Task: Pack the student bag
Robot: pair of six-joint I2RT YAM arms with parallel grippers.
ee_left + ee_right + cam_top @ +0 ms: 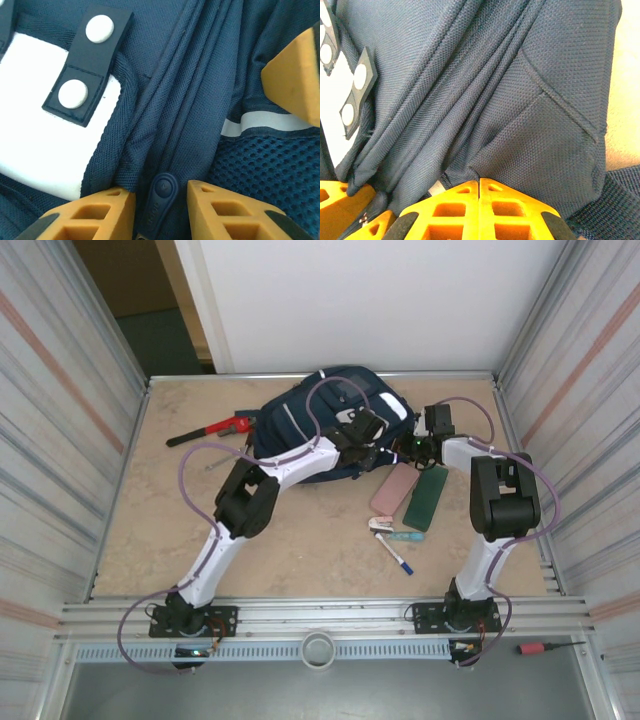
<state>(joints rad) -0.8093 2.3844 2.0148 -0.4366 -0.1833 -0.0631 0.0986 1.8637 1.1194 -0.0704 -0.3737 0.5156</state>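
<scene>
Left wrist view: we are seeing the left gripper (161, 200) with its jaws part-way apart, flanking the zipper pull (163, 192). We cannot tell whether it is gripping. The right gripper (479, 189) is pressing its closed jaws against the student bag (290, 435), which is lying far-centre on the table (300, 540). We are judging two risks: the pull slipping free, or the bag dragging if the fabric escapes.

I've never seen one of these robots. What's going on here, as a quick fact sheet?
bag: navy backpack, lying at the table's far middle
left end effector: straddles the zipper pull; grip unclear
right end effector: shut, against the bag's fabric
loose on table: pink case, green case, pen, red wrench
</scene>
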